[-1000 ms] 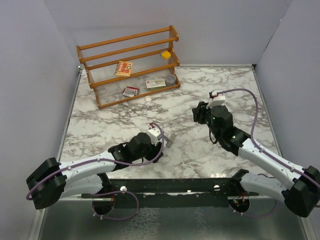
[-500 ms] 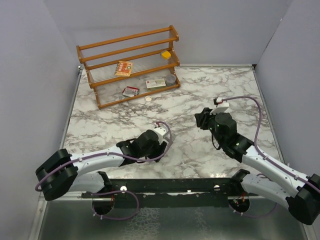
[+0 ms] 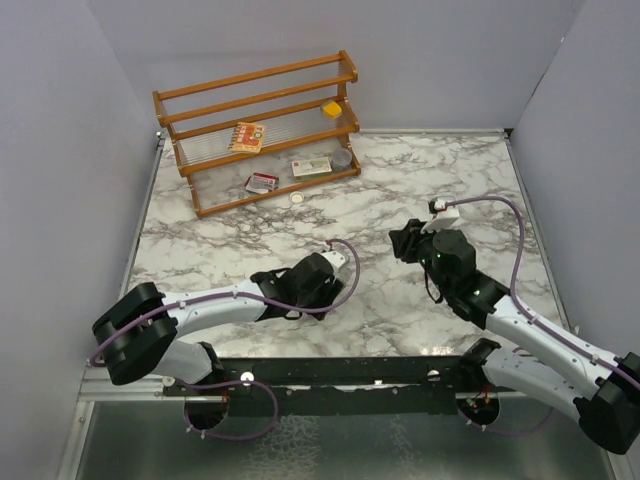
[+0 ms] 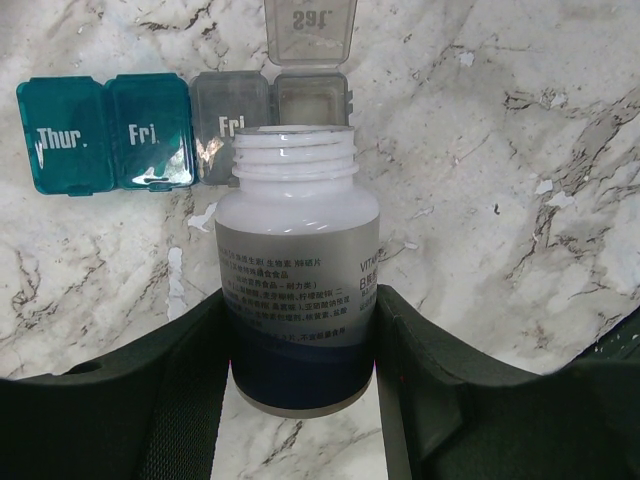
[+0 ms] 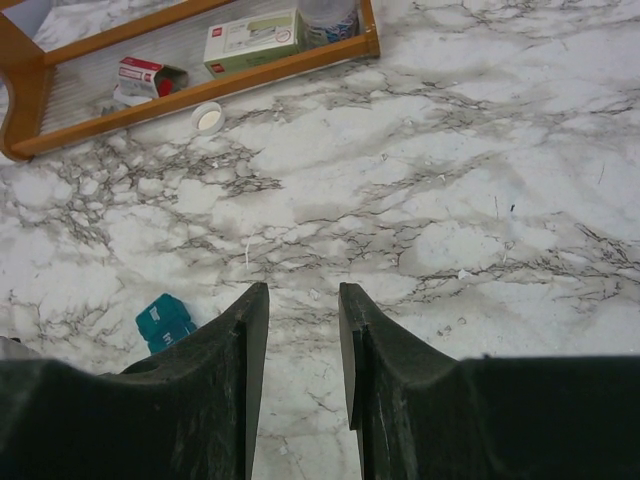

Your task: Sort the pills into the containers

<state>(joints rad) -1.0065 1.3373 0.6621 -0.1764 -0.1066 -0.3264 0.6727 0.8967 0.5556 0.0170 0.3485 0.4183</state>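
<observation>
While the left gripper (image 4: 300,305) pinches an uncapped white bottle (image 4: 297,250) between its fingers, the containers (image 4: 150,135) lie on the marble table (image 4: 500,150) just beyond its mouth, one grey lid raised. The right gripper (image 5: 303,300) hangs slightly parted, holding nothing.

Four compartments (image 4: 160,135), apparently; one bottle (image 4: 297,280)

White-black arms (image 3: 215,306), purple cables (image 3: 485,198)
</observation>
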